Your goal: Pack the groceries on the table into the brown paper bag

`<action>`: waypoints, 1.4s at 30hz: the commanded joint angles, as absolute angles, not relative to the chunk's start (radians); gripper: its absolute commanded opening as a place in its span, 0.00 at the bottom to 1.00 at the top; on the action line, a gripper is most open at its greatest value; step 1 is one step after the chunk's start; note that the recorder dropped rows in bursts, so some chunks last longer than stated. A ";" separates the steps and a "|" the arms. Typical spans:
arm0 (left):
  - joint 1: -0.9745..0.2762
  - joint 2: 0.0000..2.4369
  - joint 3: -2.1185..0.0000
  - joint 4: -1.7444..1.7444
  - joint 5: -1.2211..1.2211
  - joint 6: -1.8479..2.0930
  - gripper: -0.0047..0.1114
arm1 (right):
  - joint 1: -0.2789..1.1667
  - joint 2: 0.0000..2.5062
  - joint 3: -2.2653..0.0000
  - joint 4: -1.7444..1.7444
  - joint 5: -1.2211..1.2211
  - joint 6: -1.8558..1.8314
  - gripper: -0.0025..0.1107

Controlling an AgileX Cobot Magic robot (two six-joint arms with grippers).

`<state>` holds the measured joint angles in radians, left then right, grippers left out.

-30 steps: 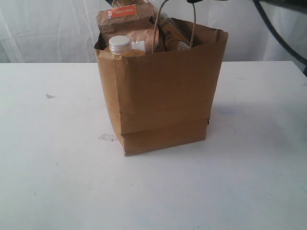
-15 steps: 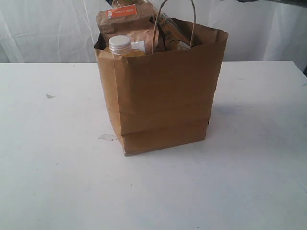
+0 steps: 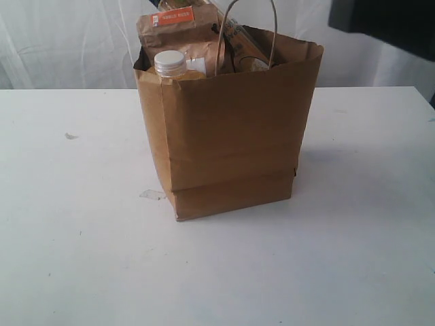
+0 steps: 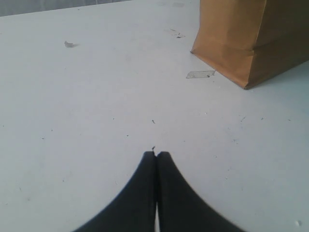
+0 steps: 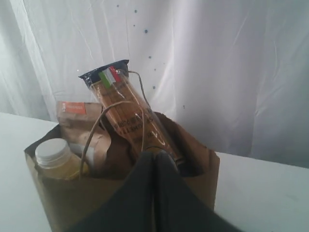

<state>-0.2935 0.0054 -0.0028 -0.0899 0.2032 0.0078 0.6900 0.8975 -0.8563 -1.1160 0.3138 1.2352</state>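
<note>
The brown paper bag [image 3: 231, 142] stands upright on the table [image 3: 68, 258]. The brown pouch [image 3: 178, 34], the white-capped bottle [image 3: 170, 64] and the dark-blue spaghetti pack [image 5: 128, 113] poke above its rim, so packing looks finished (no grocery lies outside). Any pull-away should steer clear of the loop handle [image 3: 272, 30]. The right gripper [image 5: 154, 157], above the bag, and the left gripper [image 4: 156, 155], low over the bare tabletop, are both clenched on nothing.

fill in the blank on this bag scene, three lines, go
1. The pouch in the bag has an ____ label.
2. The bottle beside it has a ____ cap.
3. The left gripper over the table is ____.

Missing words: orange; white; shut.
</note>
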 commanded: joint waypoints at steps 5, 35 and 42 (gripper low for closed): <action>-0.289 0.000 0.000 -0.096 0.202 0.000 0.04 | 0.691 0.681 -0.684 -0.996 0.305 1.240 0.02; -0.289 0.000 0.000 -0.096 0.202 0.000 0.04 | 0.687 0.412 -0.525 -0.576 0.325 0.777 0.02; -0.289 0.000 0.000 -0.096 0.202 0.000 0.04 | 0.665 0.231 -0.364 -0.237 0.246 0.190 0.02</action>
